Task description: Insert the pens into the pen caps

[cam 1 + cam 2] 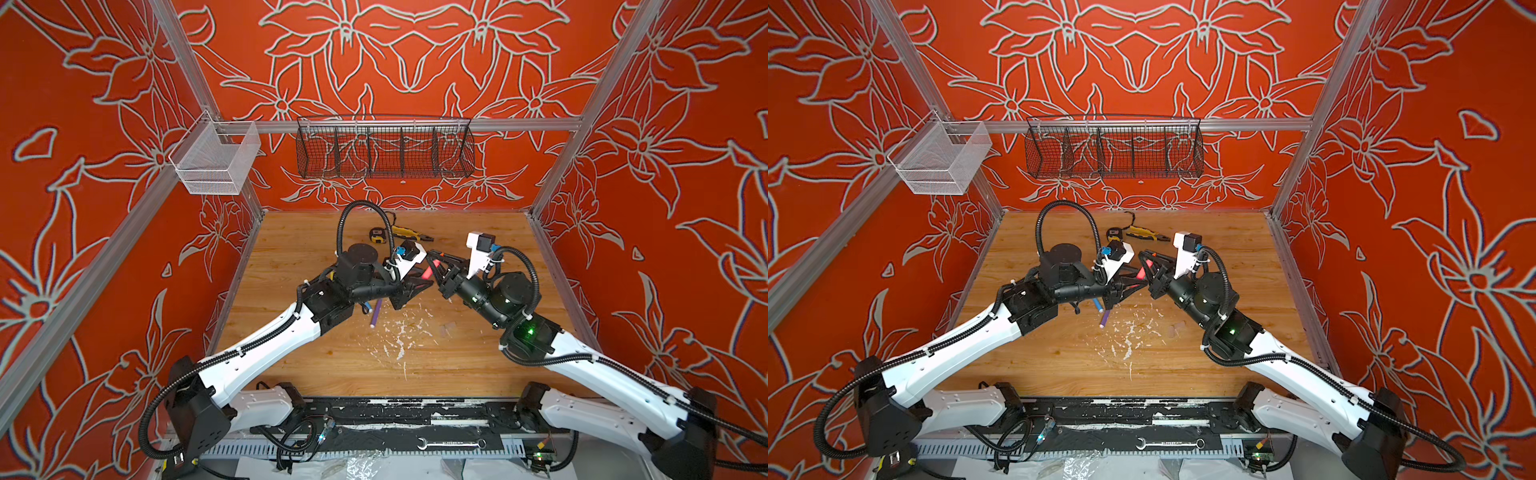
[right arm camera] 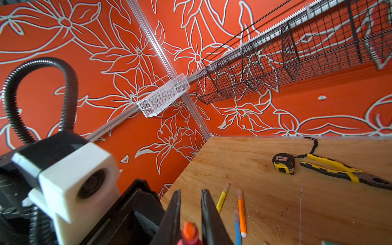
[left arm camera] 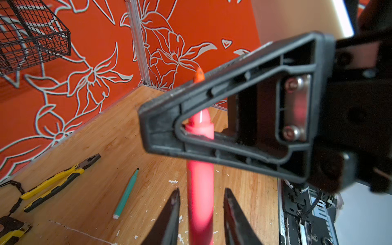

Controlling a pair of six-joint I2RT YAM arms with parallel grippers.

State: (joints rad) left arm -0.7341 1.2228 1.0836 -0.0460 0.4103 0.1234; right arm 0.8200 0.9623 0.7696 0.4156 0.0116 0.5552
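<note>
Over the middle of the pale wooden tabletop [image 1: 457,365] the two arms meet nose to nose, both raised off the surface. The right pincer [image 2: 191,192] is clamped on the pink-red marker pen [image 3: 200,180] near its writing end. In the right wrist view the orange-red nib shows between its black fingers [image 2: 172,214]. The left pincer [image 3: 201,191] sits around the same pen's barrel with its jaws apart. The left wrist view shows a clear gap on either side between barrel and fingers, so only the right pincer has hold of it. In both top views the pen is a short bright stretch bridging the two pincers in the air.

The other pens lie on the tabletop. The purple marker pen [image 1: 377,312] and the blue marker pen [image 1: 1098,304] are close together under the left arm's wrist. The green marker pen [image 3: 126,191] lies alone near the back. The yellow marker pen [image 2: 222,198] and the orange marker pen [image 2: 241,212] lie near each other.

Toward the rear wall the yellow-and-black pliers [image 1: 409,233] rest just beside a yellow-and-black tape measure [image 1: 377,235]. White paint-like flecks [image 1: 399,332] speckle the wood nearer the front.
</note>
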